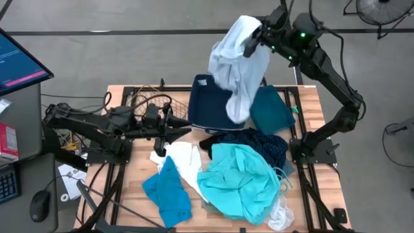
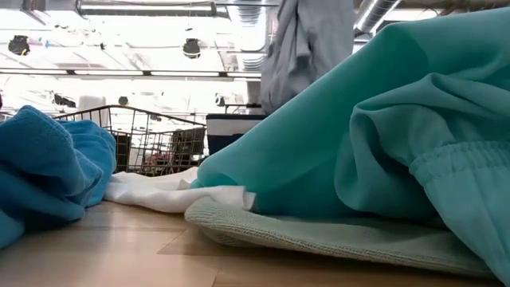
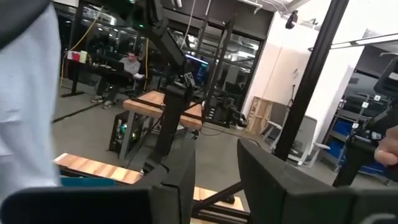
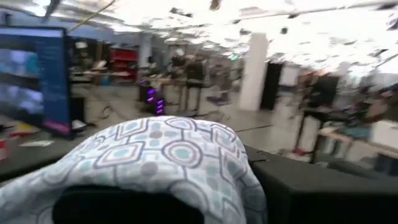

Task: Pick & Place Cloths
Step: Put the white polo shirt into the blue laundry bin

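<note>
Above the dark blue bin (image 1: 208, 103) — right gripper (image 1: 251, 40) clamps the pale cloth (image 1: 234, 68).

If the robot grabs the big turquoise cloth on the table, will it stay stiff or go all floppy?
Probably floppy: the turquoise cloth lies crumpled in soft folds. The pale cloth held up by the right gripper already droops in a long hanging drape, so this one likely would too. It looks light, though it may drag the neighbouring cloths it overlaps.

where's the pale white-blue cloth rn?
In the high view the pale white-blue cloth hangs from the right gripper, lifted at the table's far side, its lower end dangling over the dark blue bin, beside the dark teal cloth.
</note>
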`<state>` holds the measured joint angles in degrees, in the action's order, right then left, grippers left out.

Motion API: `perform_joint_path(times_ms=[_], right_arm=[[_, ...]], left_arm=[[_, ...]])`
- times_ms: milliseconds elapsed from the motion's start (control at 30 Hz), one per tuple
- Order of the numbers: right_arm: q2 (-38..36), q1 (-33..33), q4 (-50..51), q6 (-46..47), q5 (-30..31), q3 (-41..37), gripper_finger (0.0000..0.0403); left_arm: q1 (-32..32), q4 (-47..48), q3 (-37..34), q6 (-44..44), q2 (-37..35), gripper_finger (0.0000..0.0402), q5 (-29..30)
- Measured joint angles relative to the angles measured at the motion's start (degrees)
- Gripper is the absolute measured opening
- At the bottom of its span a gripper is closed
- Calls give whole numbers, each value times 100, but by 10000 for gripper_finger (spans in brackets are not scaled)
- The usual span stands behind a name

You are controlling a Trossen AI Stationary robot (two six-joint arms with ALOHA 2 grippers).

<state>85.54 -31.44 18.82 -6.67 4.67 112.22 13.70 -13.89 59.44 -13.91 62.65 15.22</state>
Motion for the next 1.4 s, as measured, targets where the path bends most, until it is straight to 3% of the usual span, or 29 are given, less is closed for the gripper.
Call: perform_joint_path(times_ms=[200,467,867,967,1133,1400], right_arm=[[437,224,94,72,-332,-11,0],[1055,1043,325,163,-156,-11,0],[1077,1865,2954,286,952,-9,0],[1074,1683,3473,444,1088,-9,0],[1342,1103,3243,486,1032,-2,0],[2387,555,3212,546,750,-2,0]], left_arm=[[56,115,-8,9,-130,90,2],[294,261,-9,-4,-525,51,28],[1020,257,-9,172,-854,3,20],[1033,256,-9,189,-854,3,18],[1031,253,-9,207,-852,3,39],[1029,255,-9,176,-852,3,111]])
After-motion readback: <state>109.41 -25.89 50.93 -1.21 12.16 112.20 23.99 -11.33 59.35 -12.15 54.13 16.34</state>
